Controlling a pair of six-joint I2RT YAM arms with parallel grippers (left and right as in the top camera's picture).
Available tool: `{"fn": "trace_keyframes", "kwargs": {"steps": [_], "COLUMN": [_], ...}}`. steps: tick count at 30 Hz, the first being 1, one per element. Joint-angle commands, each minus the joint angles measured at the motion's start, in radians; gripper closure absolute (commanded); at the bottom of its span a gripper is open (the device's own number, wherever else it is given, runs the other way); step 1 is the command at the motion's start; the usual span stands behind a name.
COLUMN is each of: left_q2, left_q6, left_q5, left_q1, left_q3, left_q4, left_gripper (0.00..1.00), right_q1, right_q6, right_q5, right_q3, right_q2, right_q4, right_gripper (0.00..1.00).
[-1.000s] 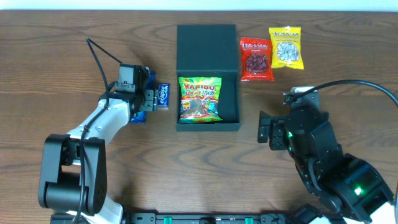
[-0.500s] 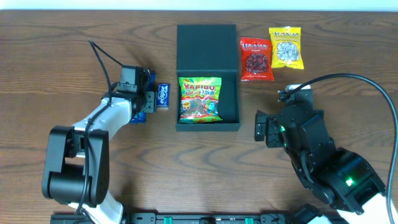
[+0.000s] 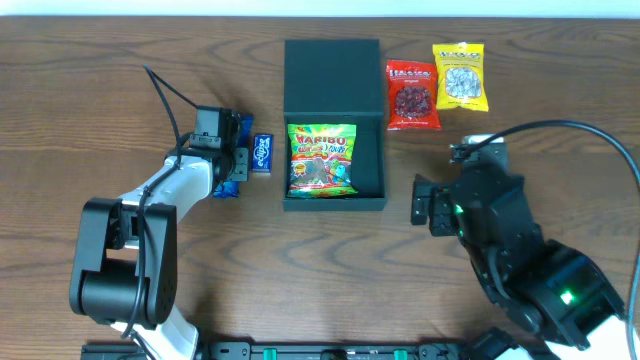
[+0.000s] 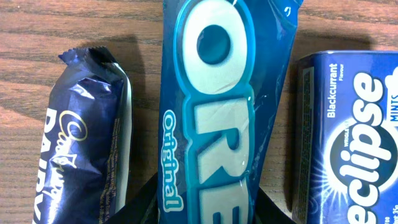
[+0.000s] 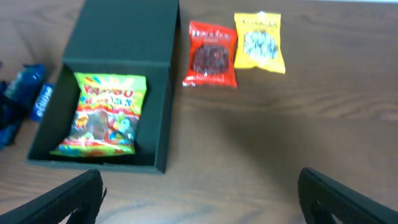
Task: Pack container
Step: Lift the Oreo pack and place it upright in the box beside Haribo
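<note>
The dark teal container stands open mid-table with its lid laid flat behind it; it also shows in the right wrist view. A Haribo packet lies inside it. My left gripper is left of the container, over the blue snacks. In the left wrist view its fingers press both sides of a blue Oreo packet that rests on the table. My right gripper hovers right of the container. It is open and empty.
A dark Cadbury bar lies left of the Oreo packet and an Eclipse mint box right of it. A red packet and a yellow packet lie right of the lid.
The right arm has shifted slightly left and toward the container. The left gripper has stayed over the blue snacks.
</note>
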Motion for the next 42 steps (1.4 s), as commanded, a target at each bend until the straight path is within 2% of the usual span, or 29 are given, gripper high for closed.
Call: {"fn": "trace_keyframes", "kwargs": {"steps": [1, 5, 15, 21, 23, 27, 33, 38, 42], "left_q2": [0.002, -0.064, -0.396, -0.531, -0.532, -0.515, -0.437, -0.321, -0.242], "left_q6": [-0.047, -0.063, -0.112, -0.21, -0.241, -0.38, -0.516, -0.719, -0.801], "left_q5": [-0.018, -0.018, 0.016, 0.043, 0.042, 0.039, 0.032, 0.024, 0.063], "left_q1": [0.002, 0.002, -0.017, -0.15, -0.208, -0.33, -0.472, -0.515, -0.525], "left_q3": [0.014, 0.016, 0.016, 0.016, 0.016, 0.016, 0.015, 0.015, 0.015], "left_q4": [-0.009, -0.031, -0.098, -0.12, -0.117, -0.087, 0.063, 0.19, 0.28], "left_gripper": [0.71, 0.72, 0.75, 0.78, 0.78, 0.77, 0.77, 0.76, 0.77], "right_q1": [-0.008, -0.008, -0.008, -0.008, -0.008, -0.008, -0.008, -0.008, -0.008], "right_q6": [-0.056, -0.123, -0.123, -0.122, -0.119, -0.112, -0.111, -0.111, -0.111], "right_q5": [0.028, 0.039, 0.095, 0.034, 0.026, -0.004, -0.053, -0.085, -0.085], "right_q3": [0.041, 0.049, 0.05, 0.05, 0.05, 0.05, 0.05, 0.05, 0.05], "right_q2": [-0.06, -0.143, -0.277, -0.286, -0.286, -0.286, -0.286, -0.286, -0.286], "right_q4": [0.023, 0.055, 0.06, 0.056, 0.056, 0.056, 0.055, 0.052, 0.04], "right_gripper": [0.01, 0.01, 0.01, 0.01, 0.01, 0.01, 0.01, 0.01, 0.01]}}
